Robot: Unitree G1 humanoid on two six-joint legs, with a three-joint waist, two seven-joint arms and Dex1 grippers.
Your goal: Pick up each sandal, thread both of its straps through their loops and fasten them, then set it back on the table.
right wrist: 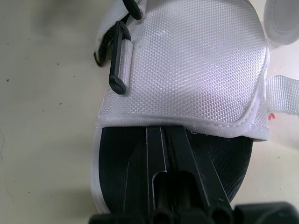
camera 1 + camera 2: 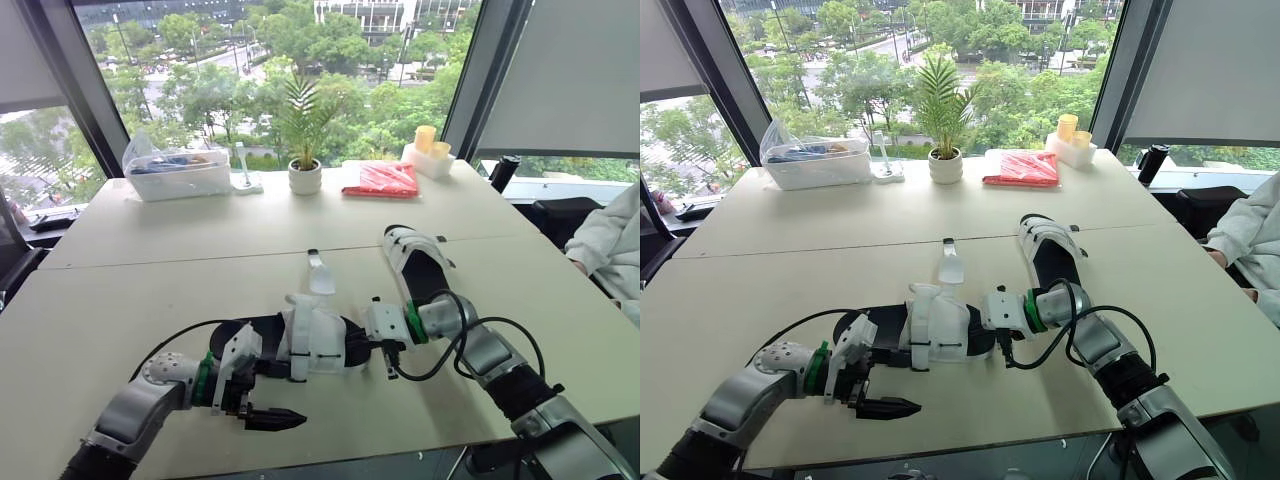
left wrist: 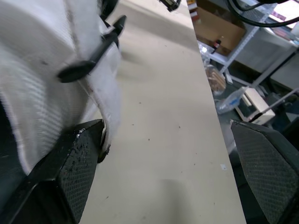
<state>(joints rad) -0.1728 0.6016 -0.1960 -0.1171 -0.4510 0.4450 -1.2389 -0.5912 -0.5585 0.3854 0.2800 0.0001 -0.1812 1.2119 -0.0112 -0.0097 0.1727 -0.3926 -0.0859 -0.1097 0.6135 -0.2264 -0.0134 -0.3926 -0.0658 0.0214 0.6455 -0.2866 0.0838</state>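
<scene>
Our right claw has its two fingers pressed together. They lie flat on the black insole of the near sandal, with the tips at the edge of its white upper. A black loop stands on the side of that upper. Our left claw is spread wide, low over the table at the sandal's other end. One finger touches the white fabric, and the other is well apart from it, near the table's front edge. The sandal lies on the table between the two claws, and one white strap extends loose from it, away from us. The second sandal lies farther back, just beside our right forearm. Along the window stand a clear box, a potted plant, a red packet and yellow cups. A person's white sleeve is at the far right.
</scene>
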